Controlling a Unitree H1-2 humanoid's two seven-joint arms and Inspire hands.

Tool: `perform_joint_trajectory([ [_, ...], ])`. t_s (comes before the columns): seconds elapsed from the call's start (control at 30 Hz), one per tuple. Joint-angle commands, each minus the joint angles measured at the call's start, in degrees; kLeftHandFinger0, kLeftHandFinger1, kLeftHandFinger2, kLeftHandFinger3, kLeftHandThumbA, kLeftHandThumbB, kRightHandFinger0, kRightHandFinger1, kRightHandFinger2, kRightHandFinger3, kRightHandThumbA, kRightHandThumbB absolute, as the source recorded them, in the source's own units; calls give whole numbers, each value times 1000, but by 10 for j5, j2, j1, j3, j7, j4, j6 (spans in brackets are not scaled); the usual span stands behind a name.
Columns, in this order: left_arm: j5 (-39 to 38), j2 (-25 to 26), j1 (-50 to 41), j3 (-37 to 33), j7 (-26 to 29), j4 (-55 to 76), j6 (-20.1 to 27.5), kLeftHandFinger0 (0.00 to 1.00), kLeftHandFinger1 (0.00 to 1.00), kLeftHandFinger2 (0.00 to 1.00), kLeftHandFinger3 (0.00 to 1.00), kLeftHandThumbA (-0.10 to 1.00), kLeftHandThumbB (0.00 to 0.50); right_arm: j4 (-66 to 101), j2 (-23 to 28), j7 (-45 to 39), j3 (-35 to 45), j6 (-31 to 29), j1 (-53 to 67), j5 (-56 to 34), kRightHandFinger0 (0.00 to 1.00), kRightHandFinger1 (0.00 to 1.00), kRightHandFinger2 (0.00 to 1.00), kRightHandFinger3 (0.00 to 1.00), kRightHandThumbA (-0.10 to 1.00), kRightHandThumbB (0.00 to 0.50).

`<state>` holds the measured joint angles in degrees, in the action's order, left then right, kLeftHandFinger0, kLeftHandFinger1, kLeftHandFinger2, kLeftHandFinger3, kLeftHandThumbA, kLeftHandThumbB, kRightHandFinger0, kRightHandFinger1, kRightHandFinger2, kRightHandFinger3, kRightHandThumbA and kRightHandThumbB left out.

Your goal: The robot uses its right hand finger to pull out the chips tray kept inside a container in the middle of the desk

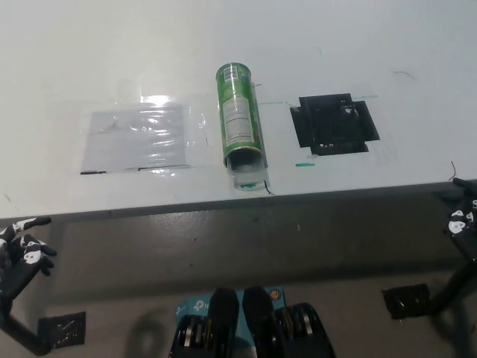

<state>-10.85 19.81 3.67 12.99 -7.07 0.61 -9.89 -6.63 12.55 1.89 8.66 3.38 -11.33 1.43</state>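
Chips container lies on its side mid-worktop, open mouth toward you; nothing is started.

You see a clear tray lip peeking just past the green tube's mouth near the front edge, so the pull is still all to do. Your black right hand sits low at the right edge, well apart from the tube; you cannot tell how its fingers stand. Your black left hand rests at the lower left, fingers spread and empty. A shiny plastic sheet and a black patch flank the tube.
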Motion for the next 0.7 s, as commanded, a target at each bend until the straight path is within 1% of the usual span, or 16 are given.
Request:
perform_joint_trajectory([
  [0.0,-10,8,2,4,-10,10,8,321,308,336,640,-42,112,40,9,-4,1,-7,-7,-2,611,249,622,802,-100,237],
  [0.03,-10,7,-2,6,-8,15,5,316,308,336,631,-43,111,51,12,-7,1,7,-12,-3,510,237,644,820,-100,234],
  [0.1,-13,6,-2,6,-9,15,5,313,308,336,623,-42,116,65,18,-9,-1,11,-16,3,512,242,640,816,-100,244],
  [0.13,-15,6,-2,6,-11,15,3,311,307,334,616,-43,111,83,25,-16,1,28,-29,-3,456,212,657,818,-100,241],
  [0.17,-15,6,-2,6,-11,15,3,307,303,326,611,-44,113,91,27,-16,0,32,-34,-1,442,206,670,816,-100,243],
  [0.2,-15,6,-2,6,-10,15,2,306,301,323,610,-44,113,99,29,-16,-1,37,-38,2,446,205,671,815,-100,244],
  [0.23,-13,6,-2,5,-8,16,1,316,306,326,617,-41,116,104,34,-20,-4,28,-47,4,508,196,674,804,-100,243],
  [0.27,-12,5,-3,5,-7,17,0,316,304,325,615,-39,118,114,38,-24,-4,40,-58,-1,476,191,664,813,-100,249],
  [0.3,-12,6,-4,5,-7,18,-3,332,314,335,616,-42,113,124,39,-24,-6,50,-71,1,613,265,655,820,-100,253],
  [0.37,-14,4,-3,6,-7,17,-2,316,306,330,618,-60,114,145,42,-34,-20,60,-108,3,736,288,650,821,-100,245],
  [0.4,-15,5,-3,5,-8,17,-4,316,307,331,618,-61,114,151,43,-35,-22,63,-111,4,668,267,647,818,-100,241],
  [0.5,-14,6,-3,4,-10,15,-1,319,307,332,614,-49,120,160,49,-44,-48,54,-138,24,647,318,634,807,-100,245],
  [0.53,-15,6,-3,5,-10,15,-1,330,312,336,616,-49,119,159,45,-47,-54,57,-148,20,595,271,624,802,-100,249],
  [0.57,-14,6,-4,4,-9,18,-2,328,311,337,621,-53,110,156,43,-54,-62,54,-159,14,578,234,640,813,-100,240],
  [0.6,-18,6,-3,5,-13,16,1,323,310,338,624,-63,107,145,42,-61,-81,47,-177,27,586,222,626,809,-100,254],
  [0.67,-16,9,0,4,-13,15,-1,319,308,337,627,-59,112,140,45,-69,-103,43,-191,43,576,214,614,805,-100,256],
])
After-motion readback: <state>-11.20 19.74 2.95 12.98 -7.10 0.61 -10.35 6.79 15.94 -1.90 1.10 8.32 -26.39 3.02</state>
